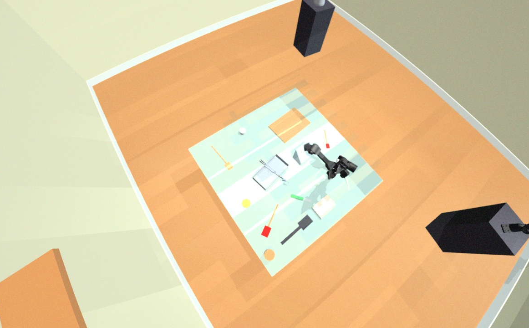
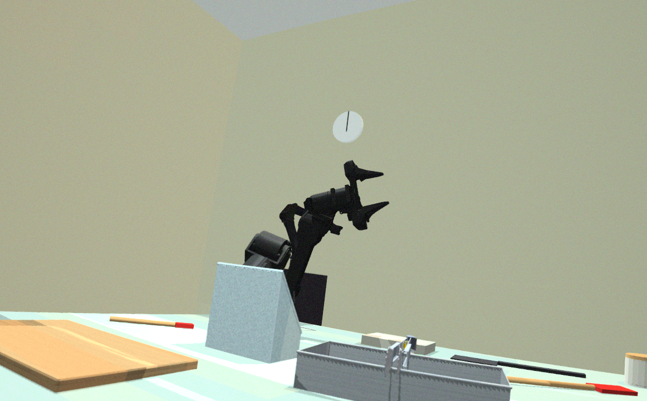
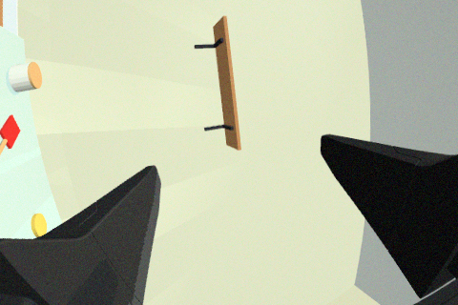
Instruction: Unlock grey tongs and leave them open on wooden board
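The grey tongs (image 1: 272, 171) lie across the roasting tin (image 1: 263, 176) (image 2: 336, 368), with both ends reaching past its rims. Their arms look close together; the lock is too small to read. The wooden board (image 1: 282, 132) (image 2: 116, 348) lies flat, with nothing on it. My gripper (image 2: 385, 188) (image 3: 241, 159) is open and empty, raised high above the table and pointing roughly level, far from the tongs. The wrist view shows neither tongs, tin nor board.
A tall grey block (image 1: 297, 156) (image 2: 246, 311) stands between the tin and the board. A red-tipped tool (image 1: 327, 145) (image 2: 184, 325) lies near the board. A green-handled tool (image 1: 297, 197), a pale block (image 1: 322, 207) and a black spatula (image 1: 305, 222) lie beyond the tin.
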Motion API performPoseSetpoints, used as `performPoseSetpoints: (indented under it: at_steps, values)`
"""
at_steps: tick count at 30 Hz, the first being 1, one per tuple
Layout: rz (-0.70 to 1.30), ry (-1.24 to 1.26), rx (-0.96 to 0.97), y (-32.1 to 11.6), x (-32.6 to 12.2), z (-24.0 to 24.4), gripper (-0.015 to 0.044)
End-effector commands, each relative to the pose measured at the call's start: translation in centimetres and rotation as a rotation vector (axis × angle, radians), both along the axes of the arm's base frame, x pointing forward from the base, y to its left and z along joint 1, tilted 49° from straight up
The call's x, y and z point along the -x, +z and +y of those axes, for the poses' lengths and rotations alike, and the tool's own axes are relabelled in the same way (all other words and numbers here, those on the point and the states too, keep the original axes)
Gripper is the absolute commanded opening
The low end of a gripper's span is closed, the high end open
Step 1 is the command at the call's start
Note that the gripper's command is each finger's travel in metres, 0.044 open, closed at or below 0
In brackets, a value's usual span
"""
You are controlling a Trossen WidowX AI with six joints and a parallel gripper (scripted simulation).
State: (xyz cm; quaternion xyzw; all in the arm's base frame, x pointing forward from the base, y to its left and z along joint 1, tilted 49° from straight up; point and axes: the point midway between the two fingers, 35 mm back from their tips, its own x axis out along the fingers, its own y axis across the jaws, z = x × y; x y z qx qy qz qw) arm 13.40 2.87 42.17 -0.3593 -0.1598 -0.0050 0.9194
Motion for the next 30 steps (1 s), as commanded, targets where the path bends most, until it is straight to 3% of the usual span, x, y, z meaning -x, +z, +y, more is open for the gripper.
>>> performPoseSetpoints:
  at_steps: [1, 18, 30]
  values:
    - [0.004, 0.000, -0.009, 0.0, -0.1, -0.2, 0.0426]
    - [0.166, -0.008, -0.161, -1.6, -6.0, -6.6, 0.0440]
    - [0.572, 0.153, -0.056, -10.2, -17.0, -9.4, 0.0440]
